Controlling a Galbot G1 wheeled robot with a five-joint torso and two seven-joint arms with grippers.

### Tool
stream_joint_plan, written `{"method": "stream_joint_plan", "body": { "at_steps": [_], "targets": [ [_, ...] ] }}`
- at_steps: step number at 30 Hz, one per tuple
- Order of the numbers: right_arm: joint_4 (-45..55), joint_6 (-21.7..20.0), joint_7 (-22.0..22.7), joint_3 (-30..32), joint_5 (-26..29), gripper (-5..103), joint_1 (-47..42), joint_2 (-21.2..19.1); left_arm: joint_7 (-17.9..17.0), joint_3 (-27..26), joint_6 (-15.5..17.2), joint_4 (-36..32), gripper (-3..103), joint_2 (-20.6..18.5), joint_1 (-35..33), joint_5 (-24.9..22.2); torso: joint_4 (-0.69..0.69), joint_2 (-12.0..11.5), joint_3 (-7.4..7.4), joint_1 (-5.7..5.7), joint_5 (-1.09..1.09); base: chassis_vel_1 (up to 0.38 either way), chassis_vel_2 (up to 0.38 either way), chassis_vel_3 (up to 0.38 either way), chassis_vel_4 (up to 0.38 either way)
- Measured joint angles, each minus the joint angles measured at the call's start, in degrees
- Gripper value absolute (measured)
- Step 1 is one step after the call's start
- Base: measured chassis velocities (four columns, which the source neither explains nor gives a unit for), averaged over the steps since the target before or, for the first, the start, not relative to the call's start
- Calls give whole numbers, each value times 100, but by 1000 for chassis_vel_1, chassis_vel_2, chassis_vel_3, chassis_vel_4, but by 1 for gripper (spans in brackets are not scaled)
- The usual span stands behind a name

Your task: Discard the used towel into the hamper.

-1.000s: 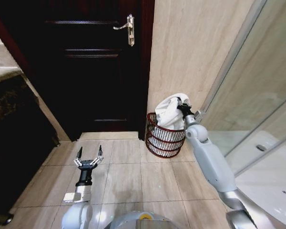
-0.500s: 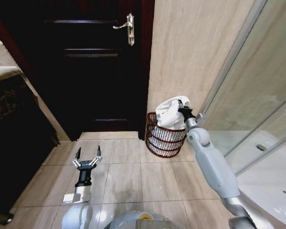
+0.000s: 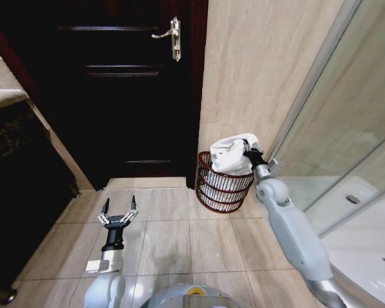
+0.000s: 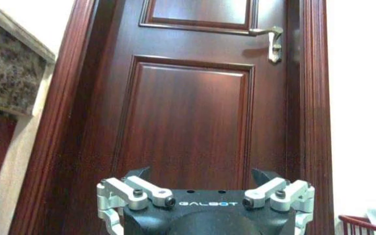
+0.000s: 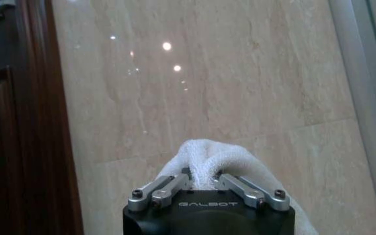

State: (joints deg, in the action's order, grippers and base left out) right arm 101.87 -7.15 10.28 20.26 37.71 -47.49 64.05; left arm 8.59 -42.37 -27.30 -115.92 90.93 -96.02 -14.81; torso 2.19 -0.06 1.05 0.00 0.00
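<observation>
Lower now than a second ago, right end effector is pinching the towel over the hamper, release looking close; left end effector is idling spread near the floor.

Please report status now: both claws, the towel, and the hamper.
Right claw shut on white towel, above hamper. Left claw open, idle, low over floor tiles. Hamper already holds white cloth. Nothing in the way.
</observation>
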Motion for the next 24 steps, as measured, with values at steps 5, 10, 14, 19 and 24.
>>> {"method": "stream_joint_plan", "body": {
  "at_steps": [5, 10, 14, 19, 24],
  "targets": [
    [353, -90, 94, 164, 4, 8, -328, 29, 4, 7, 8, 24, 100, 5, 12, 14, 1, 0, 4, 0, -1, -89, 79, 89, -86],
    [612, -165, 117, 288, -26, 8, -586, 33, 10, 21, 9, 45, 100, 9, 33, 31, 0, 0, 5, 0, -1, -60, 47, 63, -60],
    [725, -180, 117, 362, -51, 8, -718, 29, 12, 45, 11, 69, 100, 18, 58, 80, 0, 0, 6, 0, 0, -34, 28, 32, -36],
    [850, -211, 120, 446, -59, 8, -851, 19, 14, 57, 12, 71, 100, 24, 60, 92, 0, 0, 7, 0, -1, -15, 18, 20, -20],
    [996, -254, 137, 521, -81, 8, -1002, 23, 15, 54, 11, 71, 100, 21, 51, 91, 0, 1, 9, 0, 0, -52, 61, 59, -52]
  ]
}}
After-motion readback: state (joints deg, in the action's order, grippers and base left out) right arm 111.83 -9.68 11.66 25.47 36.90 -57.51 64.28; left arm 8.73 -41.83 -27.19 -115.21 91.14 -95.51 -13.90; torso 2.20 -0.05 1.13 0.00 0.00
